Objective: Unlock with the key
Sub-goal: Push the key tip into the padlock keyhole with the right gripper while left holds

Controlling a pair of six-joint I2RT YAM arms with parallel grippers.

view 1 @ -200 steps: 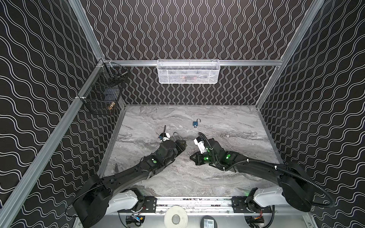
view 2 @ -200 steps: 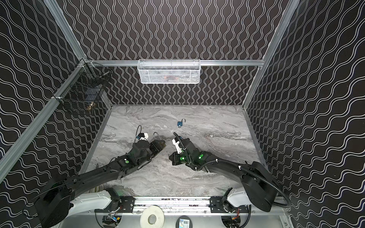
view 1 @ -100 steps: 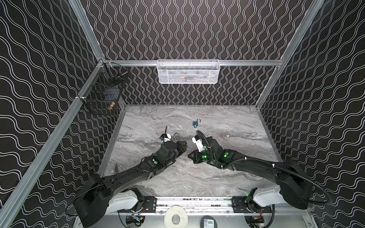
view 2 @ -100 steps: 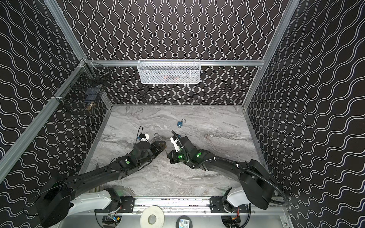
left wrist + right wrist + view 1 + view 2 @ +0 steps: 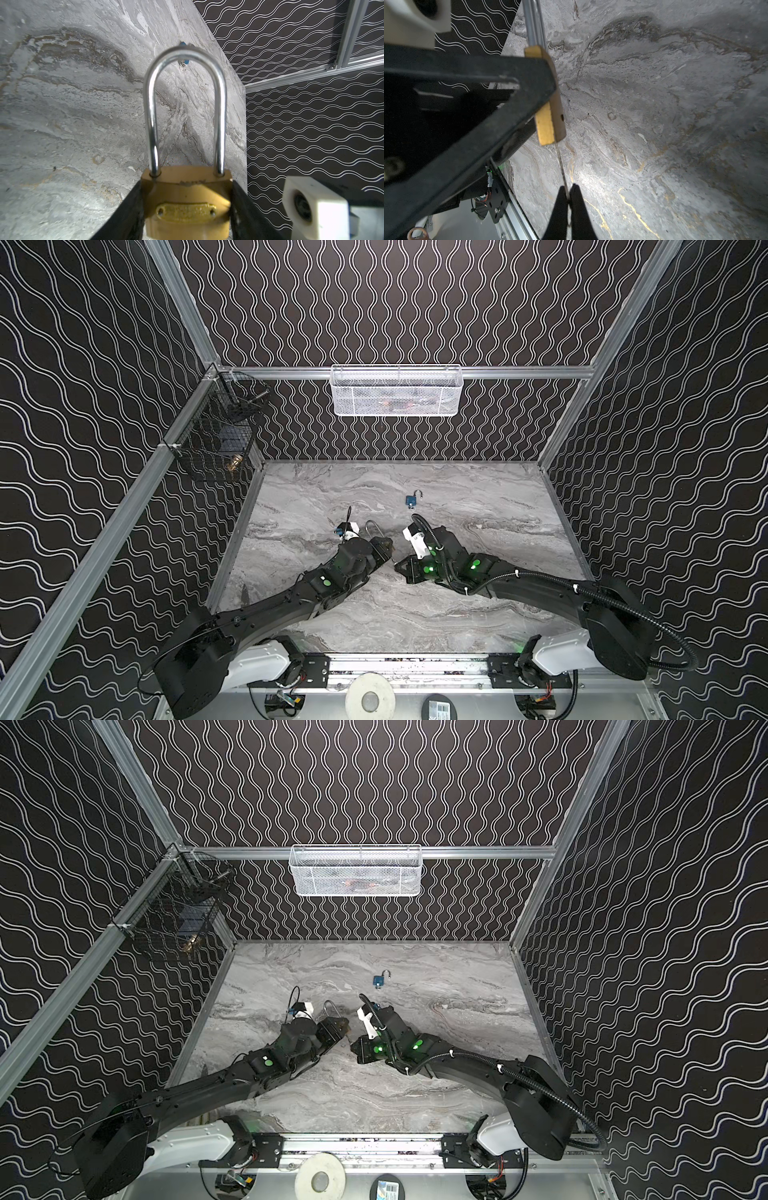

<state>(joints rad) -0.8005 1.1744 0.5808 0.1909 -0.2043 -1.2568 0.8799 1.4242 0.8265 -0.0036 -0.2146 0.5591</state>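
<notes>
A brass padlock (image 5: 187, 199) with a tall silver shackle (image 5: 185, 83) sits between the black fingers (image 5: 128, 207) of my left gripper (image 5: 186, 187), which is shut on its body. In both top views the left gripper (image 5: 384, 546) (image 5: 341, 1028) holds it just above the marble table, shackle (image 5: 372, 526) pointing away. My right gripper (image 5: 568, 191) (image 5: 398, 566) is shut on a thin key (image 5: 561, 164), seen edge-on. The key's blade runs up to the underside of the padlock (image 5: 550, 116). Whether its tip is inside the keyhole is hidden.
A small blue padlock (image 5: 412, 499) (image 5: 380, 979) lies on the marble table (image 5: 478, 605) behind the grippers. A white mesh basket (image 5: 395, 391) hangs on the back wall. A black wire basket (image 5: 216, 439) hangs on the left wall. Patterned walls close three sides.
My right gripper with the key has edged left toward the padlock. The left gripper and the padlock have hardly moved.
</notes>
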